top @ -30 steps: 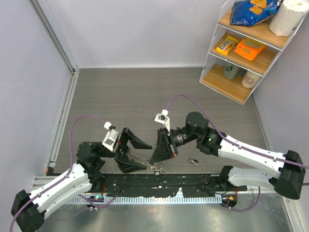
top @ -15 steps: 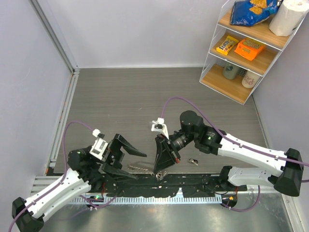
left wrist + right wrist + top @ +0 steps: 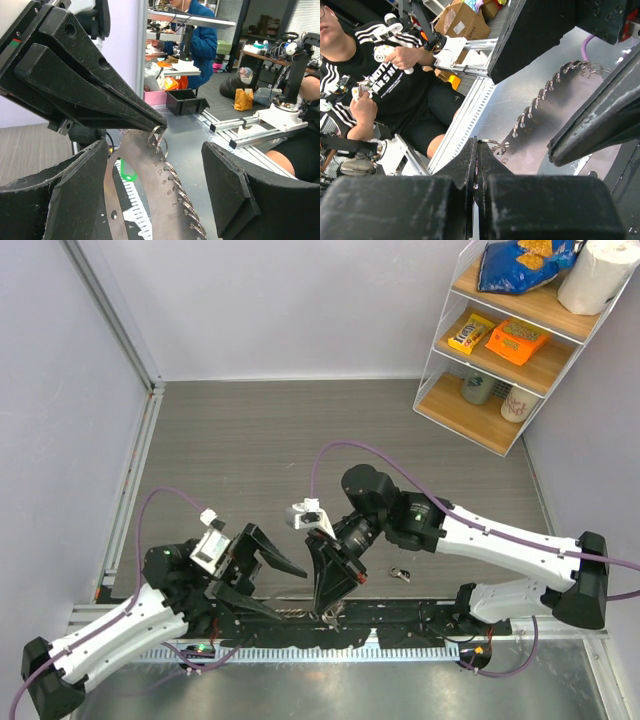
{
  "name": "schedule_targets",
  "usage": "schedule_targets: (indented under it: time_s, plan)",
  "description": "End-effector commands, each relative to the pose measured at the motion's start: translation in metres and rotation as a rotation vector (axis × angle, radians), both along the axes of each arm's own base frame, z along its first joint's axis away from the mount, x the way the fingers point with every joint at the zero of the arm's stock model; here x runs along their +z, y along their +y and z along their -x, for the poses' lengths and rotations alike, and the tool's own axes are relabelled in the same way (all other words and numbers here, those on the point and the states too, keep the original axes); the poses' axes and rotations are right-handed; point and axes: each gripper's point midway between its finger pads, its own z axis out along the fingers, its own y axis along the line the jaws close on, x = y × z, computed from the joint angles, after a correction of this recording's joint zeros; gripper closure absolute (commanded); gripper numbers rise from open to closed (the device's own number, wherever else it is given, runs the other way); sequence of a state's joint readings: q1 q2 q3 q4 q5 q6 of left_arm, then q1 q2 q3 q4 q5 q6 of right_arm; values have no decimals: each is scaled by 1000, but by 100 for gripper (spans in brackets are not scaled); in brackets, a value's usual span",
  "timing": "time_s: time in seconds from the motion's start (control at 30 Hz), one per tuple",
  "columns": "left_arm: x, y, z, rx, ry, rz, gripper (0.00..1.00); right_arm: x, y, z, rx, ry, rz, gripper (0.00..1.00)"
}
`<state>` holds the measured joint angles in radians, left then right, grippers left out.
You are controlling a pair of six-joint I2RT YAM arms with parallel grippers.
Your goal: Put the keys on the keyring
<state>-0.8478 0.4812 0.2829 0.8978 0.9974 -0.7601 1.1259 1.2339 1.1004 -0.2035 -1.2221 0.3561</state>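
Note:
The keyring point(image 3: 150, 200) is a pale metal oval plate with numbered holes and several split rings along its edge. In the left wrist view it hangs between the wide-apart fingers of my open left gripper point(image 3: 155, 165). My right gripper point(image 3: 476, 142) is shut on one split ring point(image 3: 492, 145) at the plate's end; its fingers point(image 3: 100, 100) come in from above in the left wrist view. From above, both grippers point(image 3: 262, 582) point(image 3: 328, 602) meet at the table's near edge. A small dark-headed key point(image 3: 401, 574) lies on the table to the right. A green shape point(image 3: 126, 172) shows through the plate's opening.
A white wire shelf point(image 3: 510, 340) with snacks, cups and a paper roll stands at the back right. The black base rail point(image 3: 400, 625) runs along the near edge. A metal track point(image 3: 130, 480) lines the left wall. Purple cables loop over both arms.
Both grippers have moved towards the near edge, the right one with the ring in it. The left gripper stays open.

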Motion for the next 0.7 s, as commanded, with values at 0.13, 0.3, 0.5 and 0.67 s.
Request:
schedule_targets:
  time_s: [0.13, 0.3, 0.5, 0.67]
  plan:
    - [22, 4, 19, -88, -52, 28, 29, 22, 6, 4, 58, -84, -85, 95]
    - [25, 3, 26, -129, -56, 25, 37, 28, 11, 4, 71, -98, -94, 94]
    - [23, 1, 30, -159, -48, 8, 46, 30, 14, 5, 79, -103, -94, 95]
    - [21, -4, 28, -165, -33, -9, 48, 35, 14, 8, 90, -116, -111, 95]
